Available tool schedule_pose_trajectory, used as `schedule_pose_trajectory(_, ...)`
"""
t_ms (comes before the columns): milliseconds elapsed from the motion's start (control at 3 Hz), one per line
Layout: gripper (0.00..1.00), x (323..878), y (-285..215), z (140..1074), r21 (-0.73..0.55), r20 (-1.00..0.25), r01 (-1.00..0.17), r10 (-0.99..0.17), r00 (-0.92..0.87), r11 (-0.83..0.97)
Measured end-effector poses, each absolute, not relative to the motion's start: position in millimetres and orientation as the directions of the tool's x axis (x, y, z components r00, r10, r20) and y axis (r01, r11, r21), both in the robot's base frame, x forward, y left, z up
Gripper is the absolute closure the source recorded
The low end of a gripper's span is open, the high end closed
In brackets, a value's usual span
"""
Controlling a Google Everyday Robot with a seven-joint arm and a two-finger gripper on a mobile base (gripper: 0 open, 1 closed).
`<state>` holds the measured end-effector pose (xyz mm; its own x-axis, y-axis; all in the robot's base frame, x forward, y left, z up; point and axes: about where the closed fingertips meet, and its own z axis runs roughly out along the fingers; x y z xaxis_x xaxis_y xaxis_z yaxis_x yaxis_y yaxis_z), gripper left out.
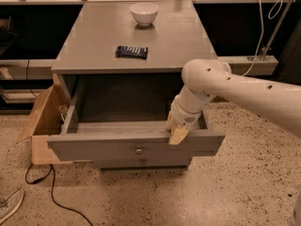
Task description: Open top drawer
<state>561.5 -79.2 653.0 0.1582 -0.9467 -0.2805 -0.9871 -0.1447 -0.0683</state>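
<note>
The top drawer [113,147] is a wide grey wooden drawer with a small round metal knob [138,150] at its centre. It stands pulled far out of the grey cabinet [136,36], and its deep box looks empty. My gripper [176,130] comes down from the white arm at the right and sits at the drawer front's top edge, right of the knob. One tan finger [178,135] hangs over the front face; the other is behind the edge.
A white bowl [144,12] and a dark flat packet [132,52] lie on the cabinet top. A lower drawer knob [143,162] shows beneath. An open cardboard box [43,121] stands at the left, with a black cable [51,192] and a shoe [9,205] on the speckled floor.
</note>
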Motion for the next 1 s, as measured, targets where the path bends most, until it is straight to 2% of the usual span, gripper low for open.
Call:
schedule_pose_trajectory(333,0.27,561,-79,653,-0.068,-0.281,-0.987,-0.946,0.159,-0.145)
schedule_pose_trajectory(667,0.00,565,-104,694,-0.098,-0.296,-0.985,-0.940,0.167,-0.144)
schedule_pose_trajectory(1000,0.00,566,-127,742,-0.144,-0.280,-0.980,-0.944,0.172,-0.136)
